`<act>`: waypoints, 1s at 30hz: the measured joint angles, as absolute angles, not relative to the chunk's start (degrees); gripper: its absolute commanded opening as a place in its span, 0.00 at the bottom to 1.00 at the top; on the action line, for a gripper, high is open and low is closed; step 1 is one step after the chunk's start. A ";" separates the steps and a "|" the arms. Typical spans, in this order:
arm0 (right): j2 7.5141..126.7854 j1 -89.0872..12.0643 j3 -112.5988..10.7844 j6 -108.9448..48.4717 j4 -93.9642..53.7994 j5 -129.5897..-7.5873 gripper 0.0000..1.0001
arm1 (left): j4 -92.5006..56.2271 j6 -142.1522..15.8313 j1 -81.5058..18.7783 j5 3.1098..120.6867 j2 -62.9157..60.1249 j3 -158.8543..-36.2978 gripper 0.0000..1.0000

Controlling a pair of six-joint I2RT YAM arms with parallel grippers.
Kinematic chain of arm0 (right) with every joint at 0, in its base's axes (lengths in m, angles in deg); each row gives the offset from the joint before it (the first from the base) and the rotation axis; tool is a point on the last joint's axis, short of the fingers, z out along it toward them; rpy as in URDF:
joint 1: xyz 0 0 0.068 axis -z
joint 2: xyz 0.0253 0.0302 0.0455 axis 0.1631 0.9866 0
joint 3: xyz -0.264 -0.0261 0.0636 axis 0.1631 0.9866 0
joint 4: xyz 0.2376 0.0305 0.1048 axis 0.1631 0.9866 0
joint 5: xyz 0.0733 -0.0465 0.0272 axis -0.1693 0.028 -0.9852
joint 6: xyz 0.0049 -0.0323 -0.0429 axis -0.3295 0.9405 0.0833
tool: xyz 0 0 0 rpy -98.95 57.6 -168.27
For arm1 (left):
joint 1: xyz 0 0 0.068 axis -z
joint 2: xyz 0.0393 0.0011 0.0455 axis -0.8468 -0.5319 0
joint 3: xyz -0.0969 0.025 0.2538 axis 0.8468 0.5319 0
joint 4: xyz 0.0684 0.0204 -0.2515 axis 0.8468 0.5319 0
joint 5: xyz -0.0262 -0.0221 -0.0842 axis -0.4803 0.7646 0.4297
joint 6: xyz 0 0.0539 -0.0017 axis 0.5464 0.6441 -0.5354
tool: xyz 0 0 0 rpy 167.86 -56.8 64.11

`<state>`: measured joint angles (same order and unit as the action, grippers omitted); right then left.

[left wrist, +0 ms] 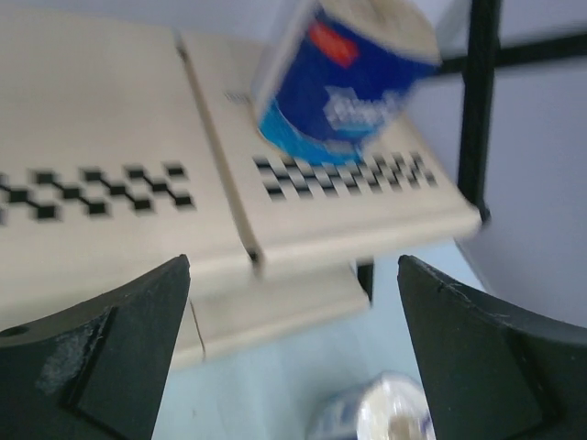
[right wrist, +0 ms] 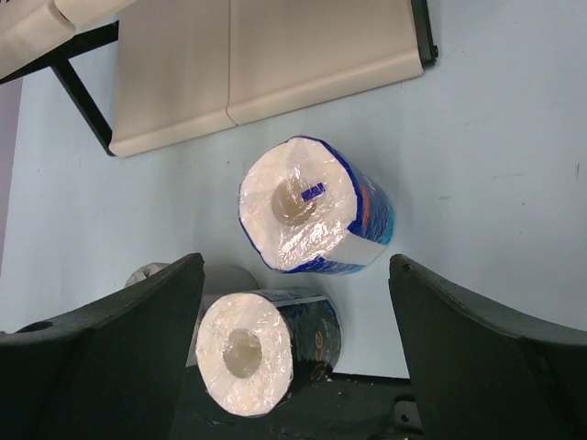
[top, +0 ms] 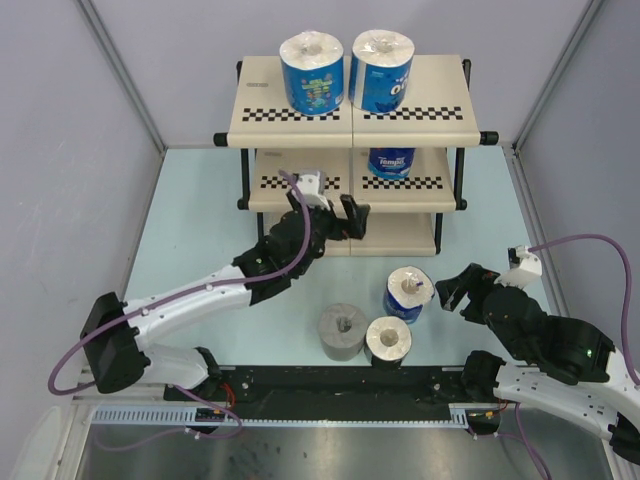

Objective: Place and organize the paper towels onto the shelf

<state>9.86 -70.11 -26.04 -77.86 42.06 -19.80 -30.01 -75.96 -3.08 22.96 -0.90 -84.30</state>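
Left gripper (top: 330,212), jaws apart and empty, faces the middle board of the cream three-tier shelf (top: 262,100). Its wrist view shows the blue-wrapped white paper roll (left wrist: 341,87) there, half hidden from above. Right gripper (right wrist: 293,266), jaws apart, hangs to the right of a second blue-wrapped roll (right wrist: 307,206) and a dark-wrapped roll (right wrist: 266,344) in front of the shelf.

Three-tier cream shelf (top: 300,105) with checkered front strips and a black frame is stood at the far edge of the tabletop (top: 200,250). First blue-wrapped roll (top: 312,72) and second blue-wrapped roll (top: 382,70) are stood upright side by side on the top board. Third blue-wrapped roll (top: 392,161) is set on the middle board's right half. Fourth blue-wrapped roll (top: 408,294), grey roll (top: 342,331) and dark-wrapped roll (top: 388,341) are stood core-up towards the tabletop's near edge, the grey and dark ones just beside each other.
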 measured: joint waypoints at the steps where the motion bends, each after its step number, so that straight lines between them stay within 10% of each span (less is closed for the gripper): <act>1: 9.86 -70.11 -26.04 -77.86 42.06 -19.80 0.87 | -29.18 -76.09 -2.27 24.93 -0.97 -83.69 1.00; 30: 8.59 -70.00 -26.06 -78.93 42.24 -19.78 0.86 | -25.14 -77.47 6.87 43.42 -24.14 -85.24 1.00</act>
<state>8.59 -70.00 -26.06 -78.93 42.24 -19.78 -25.14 -77.47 6.87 43.42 -24.14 -85.24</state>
